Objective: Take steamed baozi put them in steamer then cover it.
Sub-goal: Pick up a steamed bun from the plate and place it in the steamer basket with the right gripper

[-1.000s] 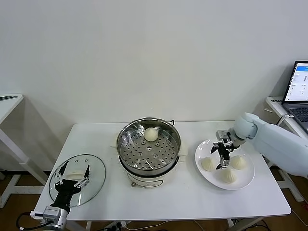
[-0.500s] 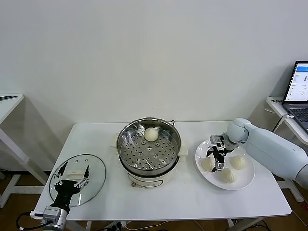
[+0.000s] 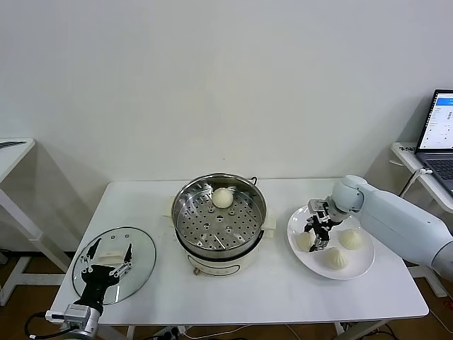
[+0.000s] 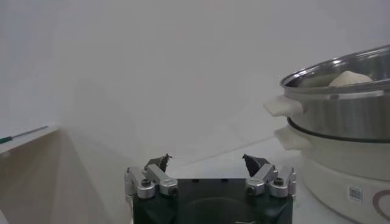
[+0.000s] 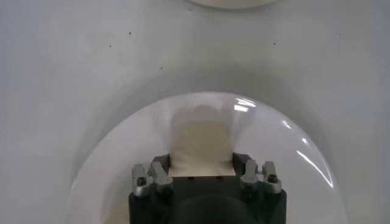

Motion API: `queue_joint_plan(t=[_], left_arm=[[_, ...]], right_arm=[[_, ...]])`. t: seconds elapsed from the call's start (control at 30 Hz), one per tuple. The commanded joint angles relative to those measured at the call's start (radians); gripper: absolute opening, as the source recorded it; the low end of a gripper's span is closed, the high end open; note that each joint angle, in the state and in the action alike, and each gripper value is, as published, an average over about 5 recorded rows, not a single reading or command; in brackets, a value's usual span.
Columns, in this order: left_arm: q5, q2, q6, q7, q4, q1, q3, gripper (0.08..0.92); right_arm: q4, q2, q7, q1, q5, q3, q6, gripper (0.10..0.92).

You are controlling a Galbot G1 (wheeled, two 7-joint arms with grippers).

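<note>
The steamer [image 3: 185, 212] stands at the table's middle, uncovered, with one baozi [image 3: 222, 197] on its perforated tray. Three baozi lie on a white plate [image 3: 354, 273] to its right. My right gripper [image 3: 316, 237] is down over the leftmost plate baozi [image 3: 304, 242]. In the right wrist view that baozi [image 5: 201, 137] sits squeezed between the fingers of my right gripper [image 5: 201, 161]. The glass cover [image 3: 141, 248] lies flat at the table's front left. My left gripper [image 3: 110, 249] hovers open over the cover and is empty. It also shows in the left wrist view [image 4: 207, 161].
Two other baozi [image 3: 350, 239] [image 3: 335, 258] lie close beside the right gripper on the plate. The steamer [image 4: 341, 115] is to the right of the left gripper. A laptop [image 3: 439, 134] stands on a side table at far right.
My right gripper shifted slightly over the leftmost baozi and settled down around it. The left arm has not moved.
</note>
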Motion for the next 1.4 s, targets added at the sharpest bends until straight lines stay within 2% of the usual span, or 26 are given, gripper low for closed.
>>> queue_joint_plan(t=[0.03, 0.2, 0.37, 0.57, 0.7, 1.07, 1.4], left_arm=[[0.000, 0.002, 0.002, -0.001, -0.007, 0.002, 0.000, 0.823], [0.000, 0.001, 0.002, -0.002, -0.009, 0.001, 0.001, 0.823], [0.000, 0.002, 0.003, -0.002, -0.015, -0.002, 0.004, 0.823], [0.000, 0.006, 0.003, -0.003, -0.025, -0.004, 0.005, 0.823], [0.000, 0.008, 0.004, -0.002, -0.030, -0.007, 0.004, 0.823], [-0.005, 0.010, 0.005, 0.000, -0.021, -0.017, -0.014, 0.823], [-0.008, 0.011, 0.005, 0.000, -0.015, -0.021, -0.025, 0.823]], right_arm=[[0.095, -0.092, -0.010, 0.171, 0.150, -0.118, -0.032, 0.666], [0.245, -0.165, -0.014, 0.451, 0.310, -0.338, -0.092, 0.662], [0.365, -0.164, -0.021, 0.747, 0.456, -0.543, -0.167, 0.668], [0.457, -0.074, -0.012, 0.927, 0.585, -0.639, -0.257, 0.669], [0.476, 0.042, 0.020, 0.956, 0.656, -0.648, -0.298, 0.675], [0.333, 0.410, 0.083, 0.818, 0.708, -0.588, -0.343, 0.679], [0.029, 0.634, 0.079, 0.605, 0.618, -0.515, -0.338, 0.679]])
